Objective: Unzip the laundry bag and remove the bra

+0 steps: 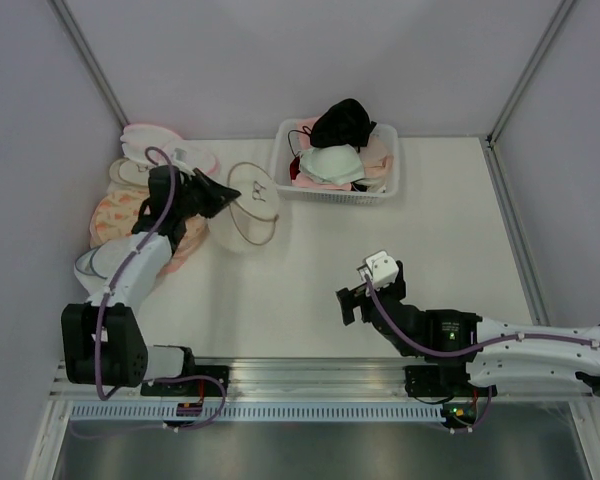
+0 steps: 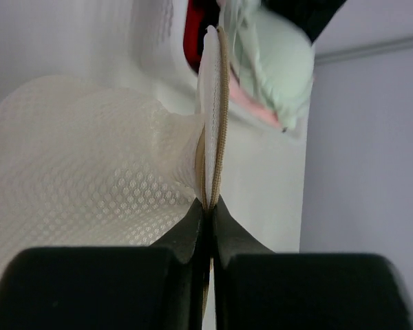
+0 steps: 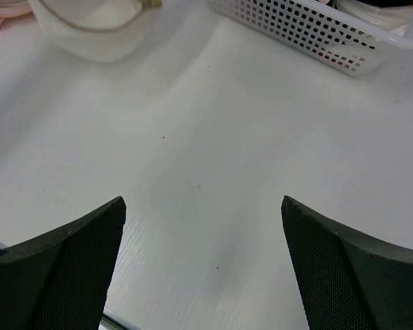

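The laundry bag (image 1: 242, 230) is a round white mesh pouch left of the table's middle. Its cream lid (image 1: 256, 190) with a tan rim is tilted up. My left gripper (image 1: 223, 200) is shut on the lid's tan zipper edge. In the left wrist view the jaws (image 2: 210, 210) pinch that tan edge, with the white mesh (image 2: 89, 172) to the left. The black bra (image 1: 342, 122) lies on top of the pile in the white basket (image 1: 380, 192). My right gripper (image 1: 350, 306) is open and empty over bare table, with wide-apart fingers (image 3: 62, 268). The bag (image 3: 96, 31) shows far ahead of it.
The white basket (image 3: 303, 31) at the back holds pale green (image 1: 332, 162) and pink bras. Flat pink-rimmed discs (image 1: 150, 140) and pinkish pouches (image 1: 115, 212) are piled at the left wall. Walls close in the back and both sides.
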Available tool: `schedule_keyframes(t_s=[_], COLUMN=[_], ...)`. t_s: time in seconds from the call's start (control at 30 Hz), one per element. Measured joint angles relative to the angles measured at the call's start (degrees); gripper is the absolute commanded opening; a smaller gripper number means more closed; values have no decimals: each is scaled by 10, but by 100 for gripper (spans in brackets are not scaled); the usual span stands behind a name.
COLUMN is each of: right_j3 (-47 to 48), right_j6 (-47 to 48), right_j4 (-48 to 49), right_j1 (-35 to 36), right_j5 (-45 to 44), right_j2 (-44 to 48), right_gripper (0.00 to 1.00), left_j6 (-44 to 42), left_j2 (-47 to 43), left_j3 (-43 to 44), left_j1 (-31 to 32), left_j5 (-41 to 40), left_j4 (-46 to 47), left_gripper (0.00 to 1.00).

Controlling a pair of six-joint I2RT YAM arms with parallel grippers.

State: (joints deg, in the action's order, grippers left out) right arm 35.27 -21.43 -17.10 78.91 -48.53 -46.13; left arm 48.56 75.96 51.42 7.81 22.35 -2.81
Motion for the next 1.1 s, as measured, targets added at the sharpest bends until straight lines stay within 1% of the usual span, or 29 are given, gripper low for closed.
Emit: schedule_keyframes(t_s=[0.2,0.33,0.4,0.47,0.57,0.6,0.63,0.7,0.73,0.77,0.8,0.83,0.87,0.97,1.0,1.1], right_j3=[5,22,31,40,47,49,52,57,58,59,59,59,59,59,59,59], right_j6=[10,21,25,28,31,32,32,33,33,33,33,33,33,32,32,31], right_j4=[4,4,5,5,5,4,3,0,-1,-3,-3,-5,-7,-10,-9,-7], right_j1=[0,0,0,0,0,0,0,0,0,0,0,0,0,0,0,0], right_j5=[4,13,17,23,35,39,43,52,54,57,59,60,61,62,62,61], right_j2=[-41,-64,-73,-81,-88,-91,-94,-99,-101,-101,-101,-101,-101,-98,-96,-86], right_gripper=[98,98,98,98,98,98,98,98,98,98,98,98,98,98,98,98], left_j6=[-8,-8,-8,-7,-5,-4,-4,-1,2,5,7,13,17,24,25,27], left_j2=[14,30,30,30,32,36,41,62,71,78,80,79,75,47,29,-38], left_j3=[97,148,153,151,117,97,82,49,34,21,10,2,-2,-4,-4,-4], left_j1=[-171,-280,-320,-347,-381,-391,-397,-412,-416,-420,-421,-422,-422,-418,-416,-401], left_j5=[49,54,36,17,-5,-14,-21,-34,-42,-53,-68,-80,-94,-117,-120,-121], left_j4=[1,0,-3,-5,13,23,27,35,35,31,23,13,5,-11,-15,-17], left_gripper=[2,2,2,2,2,4,7,24,36,64,73,77,87,95,100,100])
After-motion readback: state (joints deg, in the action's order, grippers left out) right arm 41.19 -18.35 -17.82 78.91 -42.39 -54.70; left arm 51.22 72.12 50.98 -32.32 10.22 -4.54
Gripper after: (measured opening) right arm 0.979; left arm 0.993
